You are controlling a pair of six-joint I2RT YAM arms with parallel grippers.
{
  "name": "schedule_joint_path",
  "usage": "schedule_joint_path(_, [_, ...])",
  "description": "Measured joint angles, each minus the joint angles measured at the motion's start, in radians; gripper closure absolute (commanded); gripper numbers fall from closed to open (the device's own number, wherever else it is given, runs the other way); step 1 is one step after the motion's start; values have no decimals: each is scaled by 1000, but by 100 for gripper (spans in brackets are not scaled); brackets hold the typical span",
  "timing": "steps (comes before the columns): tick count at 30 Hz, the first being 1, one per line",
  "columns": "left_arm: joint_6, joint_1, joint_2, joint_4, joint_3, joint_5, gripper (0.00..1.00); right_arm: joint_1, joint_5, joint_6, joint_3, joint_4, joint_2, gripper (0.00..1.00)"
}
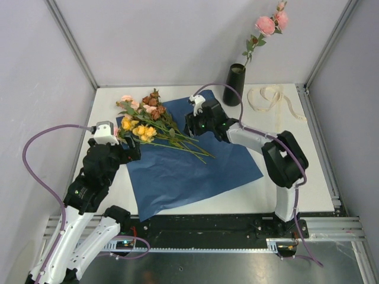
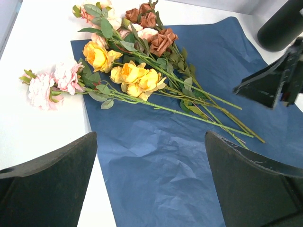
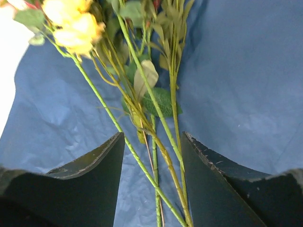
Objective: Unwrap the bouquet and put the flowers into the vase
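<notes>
Right end effector was above the flower stems.
Stems lay below and beyond its part-open jaws, nothing clamped yet; blooms lay straight ahead.

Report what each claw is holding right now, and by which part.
Nothing is held. The left claw is open above the blue paper. The right claw is above the lower stems of the flowers, jaws apart, not clamped.
</notes>
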Motion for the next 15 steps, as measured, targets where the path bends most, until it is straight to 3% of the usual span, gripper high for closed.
schedule_joint_path(15, [0,0,1,0,0,-2,0,4,-55,-32,112,-69,204,49])
